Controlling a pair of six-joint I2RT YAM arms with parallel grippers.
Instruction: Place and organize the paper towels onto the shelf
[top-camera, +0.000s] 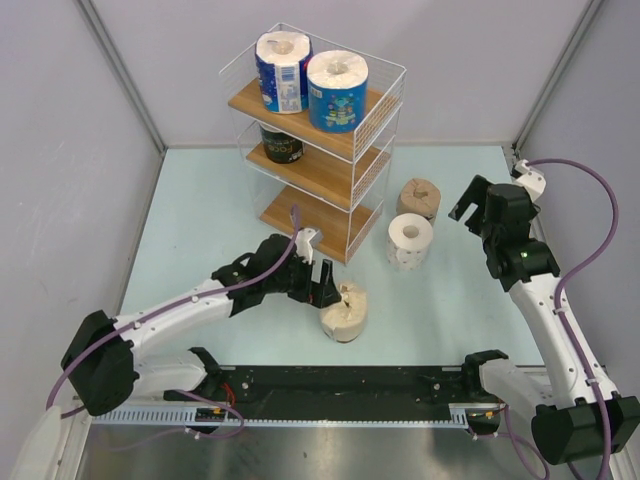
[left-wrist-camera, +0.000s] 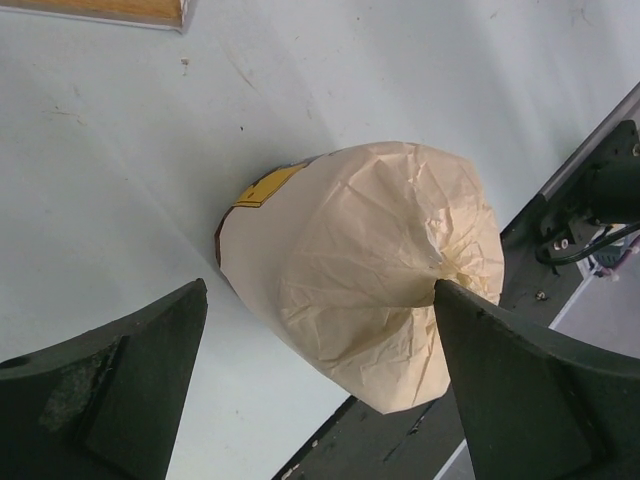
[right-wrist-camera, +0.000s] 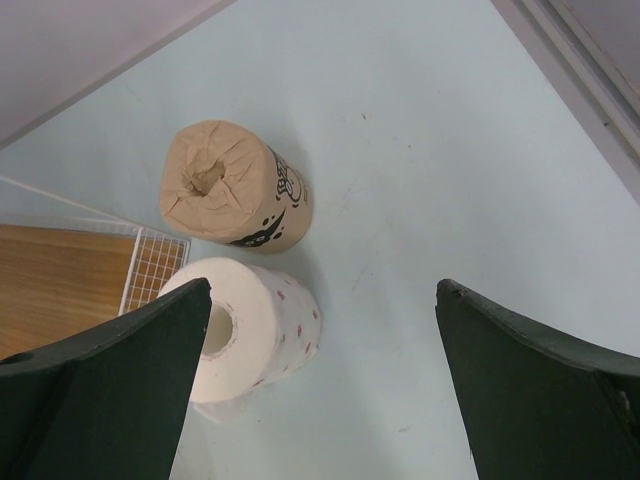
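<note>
Shelf (top-camera: 330, 172) first: from above we see it at the upper centre of the frame, standing on the pale worktop (top-camera: 200, 220). Its top board carries a blue roll (top-camera: 283, 72) and a second blue roll (top-camera: 338, 92), upright and side by side. A dark roll (top-camera: 281, 143) stands on the middle board. Right of the shelf, on the worktop, a tan roll (top-camera: 417, 198) sits just above a dotted roll (top-camera: 410, 240) in the frame. The cream roll (top-camera: 345, 312) is at lower centre, near the arms' base rail and apart from the shelf. The left gripper (top-camera: 328, 292) is low at that roll's upper-left side. The right gripper (top-camera: 468, 205) hangs right of the tan roll, apart from it.

In the left wrist view we find the left gripper (left-wrist-camera: 320, 290) spread wide. The cream roll (left-wrist-camera: 360, 270) fills the middle of the frame between its fingers, crumpled end toward us. The finger at the right of the frame meets the roll's edge, and we cannot tell whether they touch. The other finger stands clear of it. A corner of a shelf board shows at the upper left.

In the right wrist view the right gripper (right-wrist-camera: 322, 290) is spread too, pinching nothing. The tan roll (right-wrist-camera: 230, 190) lies upper left of centre. The dotted roll (right-wrist-camera: 250, 330) is just below it, beside the shelf's wire and board at the left edge.
</note>
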